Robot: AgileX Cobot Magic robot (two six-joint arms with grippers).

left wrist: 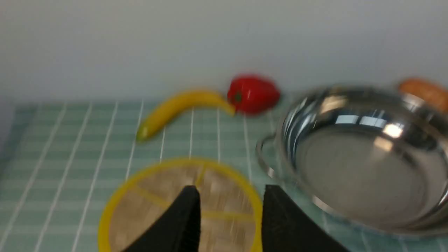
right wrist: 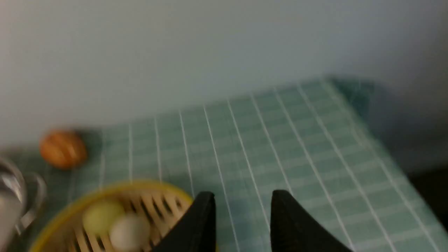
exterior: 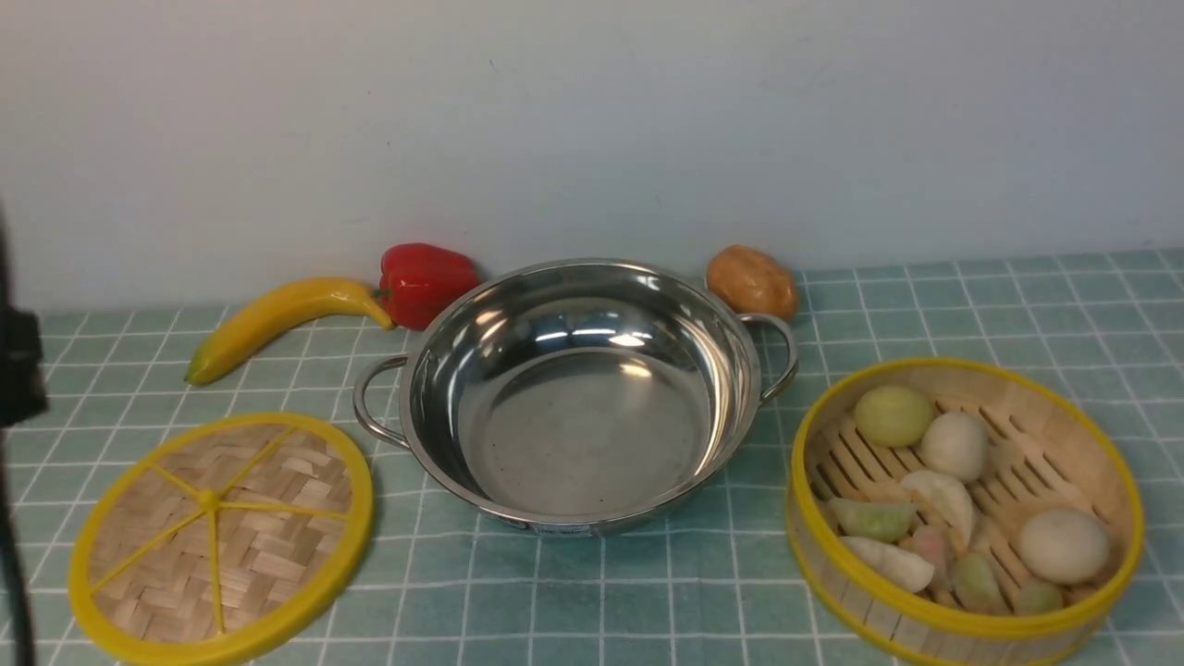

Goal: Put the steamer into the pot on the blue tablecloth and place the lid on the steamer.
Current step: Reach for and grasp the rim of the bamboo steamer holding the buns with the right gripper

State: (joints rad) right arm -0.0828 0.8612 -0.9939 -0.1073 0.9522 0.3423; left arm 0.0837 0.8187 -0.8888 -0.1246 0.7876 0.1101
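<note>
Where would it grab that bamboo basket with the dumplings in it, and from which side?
Probably by the yellow rim of the steamer, coming from above, one finger inside and one outside the upright wall. The thin wall stands proud of the slatted floor, leaving an edge to pinch. The robot's right side of the rim looks best: food crowds the near side.

1. Tablecloth (exterior: 666, 592): teal-blue, gridded with thin white lines.
2. Lid (exterior: 268, 555): tan basketweave, yellow rim and spokes.
3. Steamer (exterior: 1036, 444): pale tan with dark slats of shadow, yellow rims.
4. Pot (exterior: 592, 435): shiny silver.
5. Banana (exterior: 277, 314): yellow, green-tipped.
6. Pepper (exterior: 425, 282): red.
</note>
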